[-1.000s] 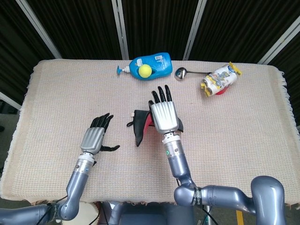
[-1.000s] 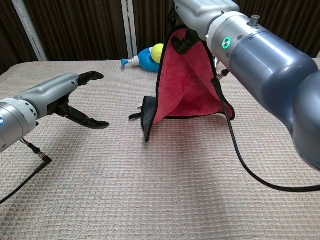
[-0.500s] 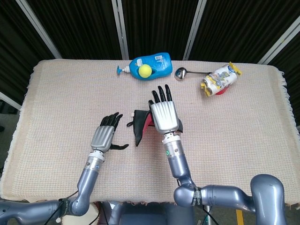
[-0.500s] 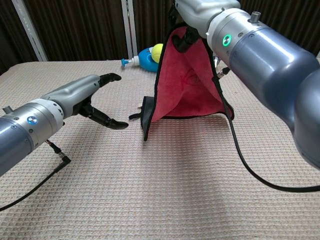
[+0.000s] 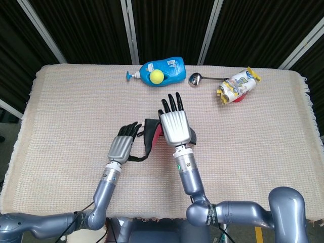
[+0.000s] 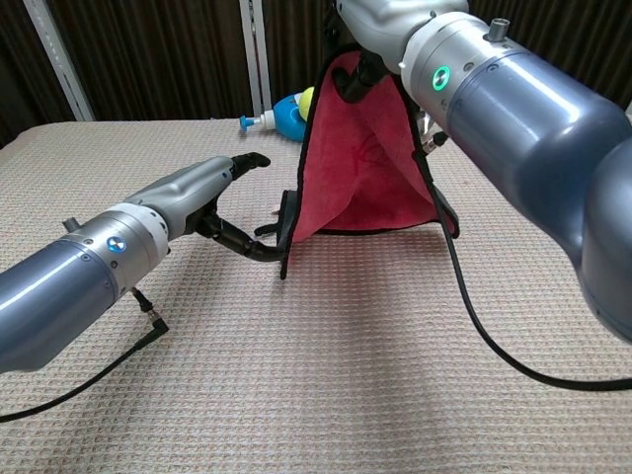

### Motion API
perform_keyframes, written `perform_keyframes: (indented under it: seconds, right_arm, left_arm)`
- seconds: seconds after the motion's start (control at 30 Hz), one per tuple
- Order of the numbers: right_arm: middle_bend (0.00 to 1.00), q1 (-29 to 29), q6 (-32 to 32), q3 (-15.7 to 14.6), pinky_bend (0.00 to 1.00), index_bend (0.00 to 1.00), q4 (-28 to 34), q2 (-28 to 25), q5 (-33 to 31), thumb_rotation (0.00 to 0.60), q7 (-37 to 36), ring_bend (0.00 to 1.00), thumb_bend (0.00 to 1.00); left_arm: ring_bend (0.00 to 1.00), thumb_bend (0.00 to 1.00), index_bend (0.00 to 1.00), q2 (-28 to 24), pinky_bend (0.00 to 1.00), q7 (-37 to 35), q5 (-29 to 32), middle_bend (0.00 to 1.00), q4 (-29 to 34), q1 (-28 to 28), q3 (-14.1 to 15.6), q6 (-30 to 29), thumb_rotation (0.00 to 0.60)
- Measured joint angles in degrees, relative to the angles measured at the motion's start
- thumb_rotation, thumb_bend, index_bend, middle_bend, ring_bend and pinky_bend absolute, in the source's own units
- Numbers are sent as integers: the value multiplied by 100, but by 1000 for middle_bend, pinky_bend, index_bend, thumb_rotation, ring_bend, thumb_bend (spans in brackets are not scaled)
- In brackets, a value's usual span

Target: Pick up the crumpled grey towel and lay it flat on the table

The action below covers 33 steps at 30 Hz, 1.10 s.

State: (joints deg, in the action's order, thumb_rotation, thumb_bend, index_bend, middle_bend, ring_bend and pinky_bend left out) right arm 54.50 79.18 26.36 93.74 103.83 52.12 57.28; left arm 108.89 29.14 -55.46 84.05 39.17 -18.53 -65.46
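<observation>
Tabletop [image 5: 61, 111] first: it is covered in a beige woven cloth, with a blue bottle [image 5: 163, 70] and yellow ball [image 5: 156, 76], a spoon [image 5: 196, 79] and a snack packet [image 5: 237, 85] lined along its far side, well apart from the work. Nearer the middle, the right hand [image 5: 174, 126] holds the towel [image 6: 360, 158] up by its top, so that in the chest view it hangs as a tent, red inside with a dark border, its lower hem resting on the tabletop; the task calls it grey, but the face shown is red and black. The right hand has barely shifted over the last second. What has changed is the left hand [image 5: 123, 146]: a second ago it was well off to the left, half a second ago nearer, and it has now come right up to the towel's lower left corner [image 6: 286, 229]. Its fingers are apart, thumb low and the others above, bracketing the hanging edge; they hold nothing yet, though the thumb tip looks to be touching or just beside the border. That suggests the lift is done and spreading is about to begin: the left hand probably needs to pinch this corner so the two hands can draw the cloth out flat.
</observation>
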Motion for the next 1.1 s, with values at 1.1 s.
perform_keyframes:
  seconds: [1.1]
  right_arm:
    - [243,9,232,-139,28,586,248,-176,-141,600,-24,106,569]
  left_arm:
    - [0,130,0,710,0,-172,-23,0,-1501,485,-124,130,600]
